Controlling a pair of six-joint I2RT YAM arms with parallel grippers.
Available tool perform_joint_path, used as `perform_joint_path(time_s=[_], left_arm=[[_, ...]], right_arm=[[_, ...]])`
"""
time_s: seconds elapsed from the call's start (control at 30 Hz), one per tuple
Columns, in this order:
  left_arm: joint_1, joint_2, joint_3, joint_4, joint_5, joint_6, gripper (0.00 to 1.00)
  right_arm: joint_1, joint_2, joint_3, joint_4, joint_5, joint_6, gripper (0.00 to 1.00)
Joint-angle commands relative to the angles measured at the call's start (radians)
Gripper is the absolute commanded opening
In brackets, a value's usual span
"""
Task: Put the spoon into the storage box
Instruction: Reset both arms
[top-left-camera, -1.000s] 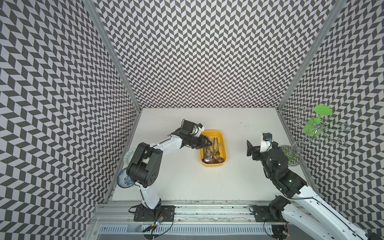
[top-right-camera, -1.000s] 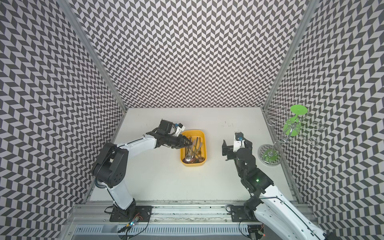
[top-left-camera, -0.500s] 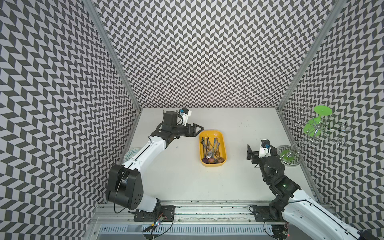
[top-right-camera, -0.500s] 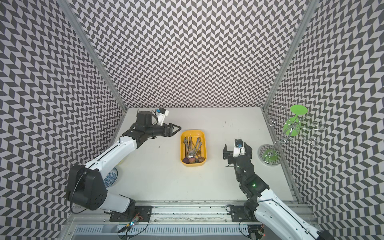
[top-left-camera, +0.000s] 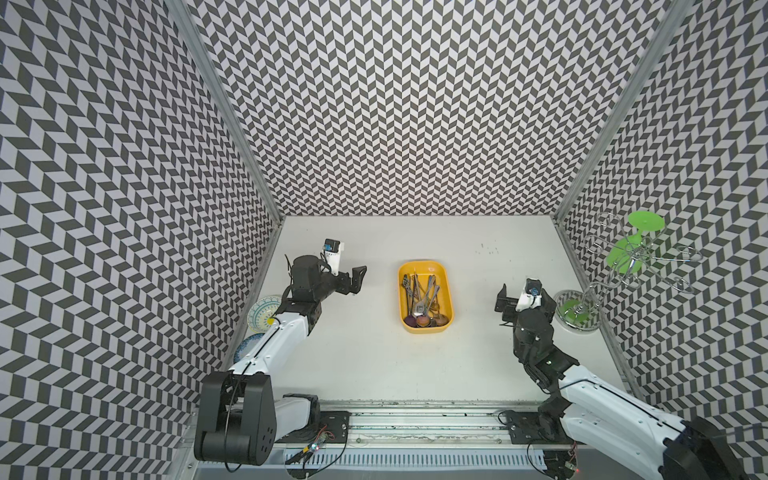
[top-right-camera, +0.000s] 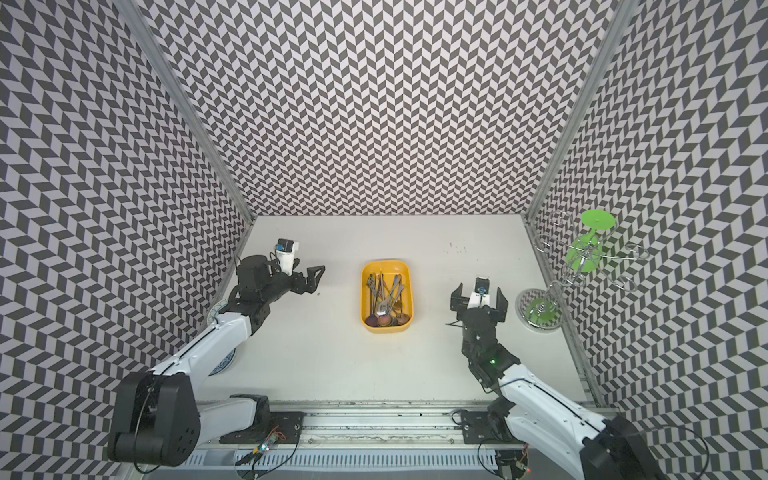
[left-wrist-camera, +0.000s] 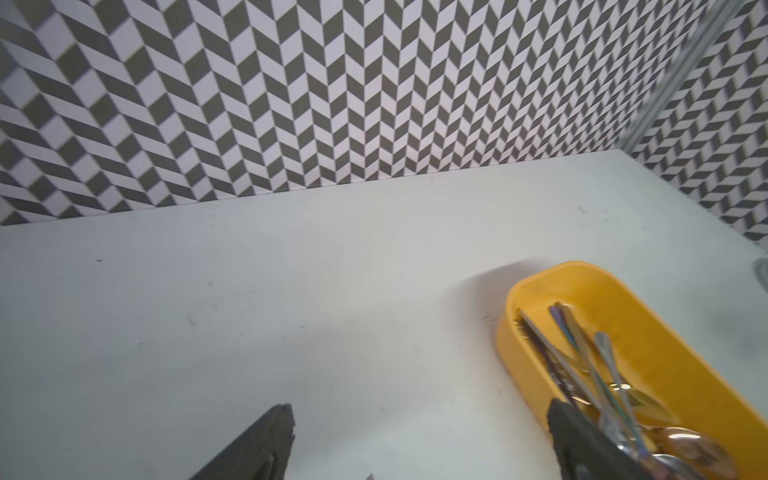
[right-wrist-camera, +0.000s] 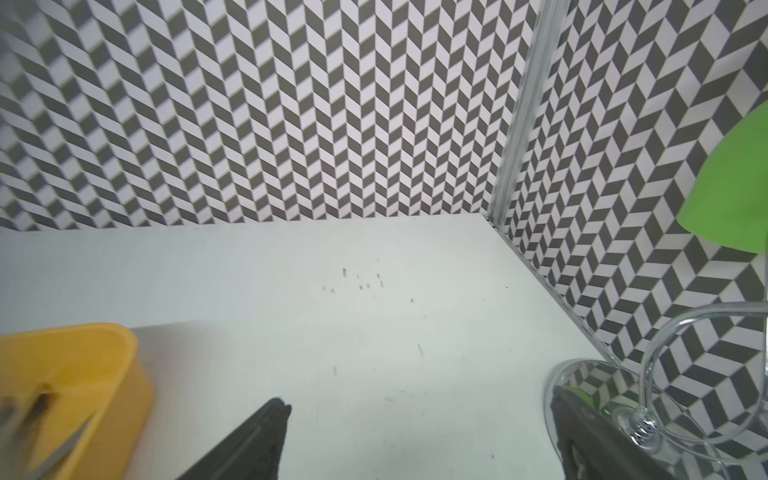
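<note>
The yellow storage box (top-left-camera: 424, 330) (top-right-camera: 388, 329) lies mid-table, long side running front to back. Several spoons (top-left-camera: 424, 321) (top-right-camera: 384, 320) and other cutlery lie inside it, bowls at the near end; the left wrist view shows them too (left-wrist-camera: 681, 440) in the box (left-wrist-camera: 536, 291). My left gripper (top-left-camera: 356, 281) (top-right-camera: 312, 280) (left-wrist-camera: 419, 409) hovers left of the box, open and empty. My right gripper (top-left-camera: 524, 297) (top-right-camera: 478, 291) (right-wrist-camera: 419, 401) is right of the box (right-wrist-camera: 124, 345), also open and empty.
A patterned plate (top-left-camera: 262, 311) and a blue-rimmed plate (top-left-camera: 245, 353) sit by the left wall under my left arm. A wire stand with a green glass (top-left-camera: 623, 257) (right-wrist-camera: 735, 199) on a shiny metal base (top-left-camera: 577, 316) (right-wrist-camera: 602, 415) stands at the right wall.
My left gripper has opened and drawn back left from over the box, empty. The right arm has sunk lower with its gripper staying open.
</note>
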Motion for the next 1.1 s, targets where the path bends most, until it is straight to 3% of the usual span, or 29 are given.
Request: perform_joint_path(time_s=[0.0, 0.2, 0.53, 0.73, 0.9, 1.07], left_arm=[[0.014, -0.023, -0.101, 0.28, -0.101, 0.112, 0.99], [0.031, 0.032, -0.274, 0.597, -0.123, 0.123, 0.99], [0.091, 0.167, -0.416, 0.972, -0.18, -0.016, 0.99], [0.108, 0.323, -0.495, 1.277, -0.234, -0.065, 0.99], [0.12, 0.317, -0.447, 1.17, -0.297, -0.109, 0.99], [0.1, 0.318, -0.404, 1.09, -0.341, -0.102, 0.99]], right_arm=[[-0.041, 0.038, 0.018, 0.121, 0.026, 0.026, 1.0], [-0.114, 0.148, 0.02, 0.218, -0.191, -0.043, 1.0], [-0.186, 0.345, -0.004, 0.45, -0.257, -0.108, 1.0], [-0.222, 0.416, -0.014, 0.588, -0.276, -0.148, 1.0], [-0.252, 0.491, -0.013, 0.743, -0.318, -0.163, 1.0], [-0.252, 0.537, 0.014, 0.758, -0.357, -0.182, 1.0]])
